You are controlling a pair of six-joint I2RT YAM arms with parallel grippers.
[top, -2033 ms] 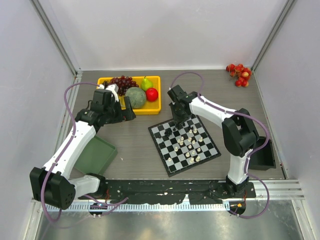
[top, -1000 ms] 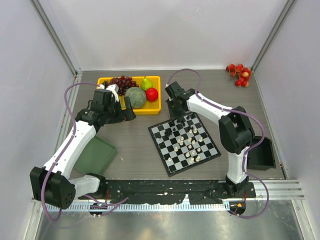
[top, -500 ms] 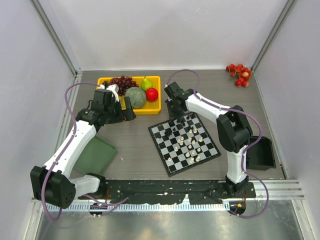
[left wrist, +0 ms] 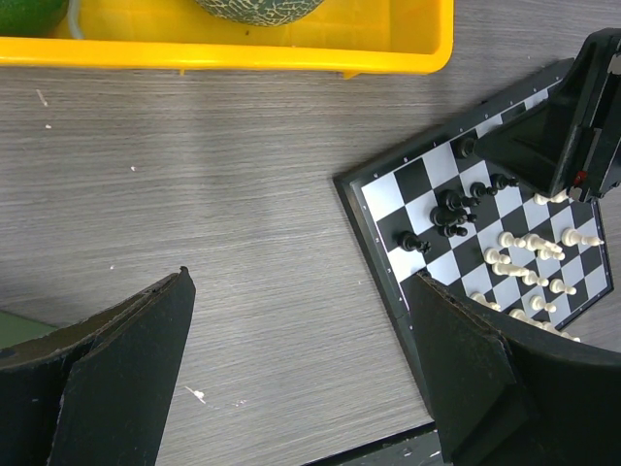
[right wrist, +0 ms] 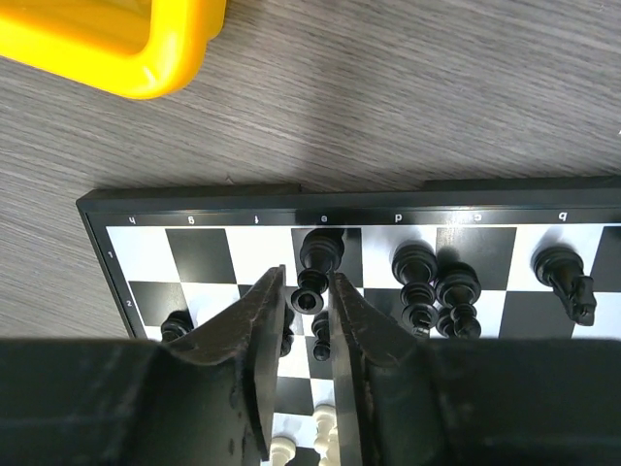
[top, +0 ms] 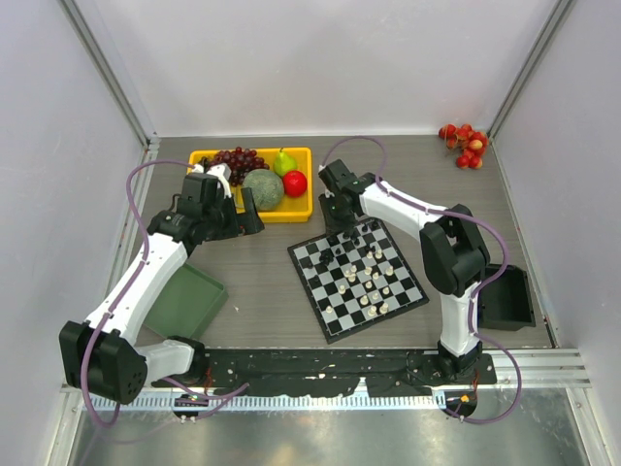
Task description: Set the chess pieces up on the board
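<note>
black pieces [right wrist: 433,289] crowding right gripper [right wrist: 309,320], left side open

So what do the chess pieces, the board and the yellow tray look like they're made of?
Chess pieces: probably moulded plastic; the black ones are glossy with highlights. Board: likely plastic, with a raised black rim and a smooth printed checker surface with letters. Yellow tray: apparently plastic, judging by its uniform colour, rounded lip and slight sheen.

Glossy black chess pieces [right wrist: 320,254], matt wood-grain table [right wrist: 408,116]
</note>
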